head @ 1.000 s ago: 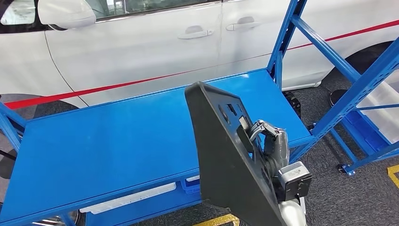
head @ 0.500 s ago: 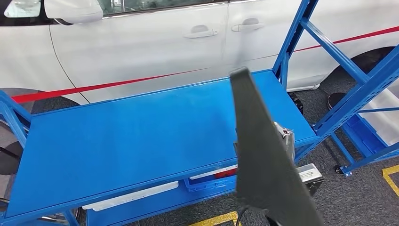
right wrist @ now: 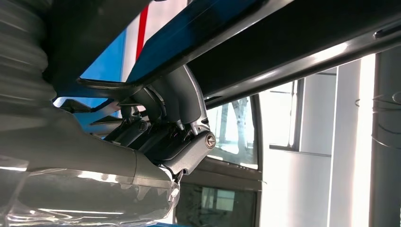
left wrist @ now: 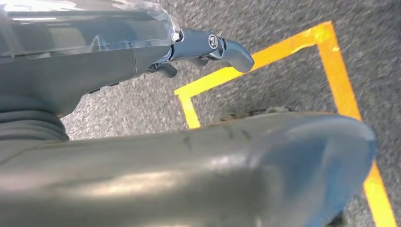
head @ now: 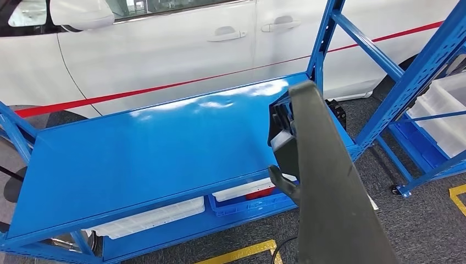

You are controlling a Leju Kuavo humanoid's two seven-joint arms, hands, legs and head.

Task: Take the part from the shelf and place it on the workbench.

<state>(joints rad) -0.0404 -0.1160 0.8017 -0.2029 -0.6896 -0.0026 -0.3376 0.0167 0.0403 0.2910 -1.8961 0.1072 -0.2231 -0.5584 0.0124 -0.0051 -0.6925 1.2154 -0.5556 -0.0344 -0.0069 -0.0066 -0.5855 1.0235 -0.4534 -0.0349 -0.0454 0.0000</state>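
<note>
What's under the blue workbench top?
Under the workbench, a lower shelf holds white trays and a blue bin with something red inside. The top covers the rest.

Large dark grey flat part (head: 324, 187), upright and edge-on, above the blue workbench's (head: 143, 159) right end

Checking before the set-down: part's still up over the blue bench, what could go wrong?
1. The dark panel part stands edge-on over the workbench near its right end; set down here, it could overhang the edge.
2. The right hand grips it at one spot; it may swing.
</note>
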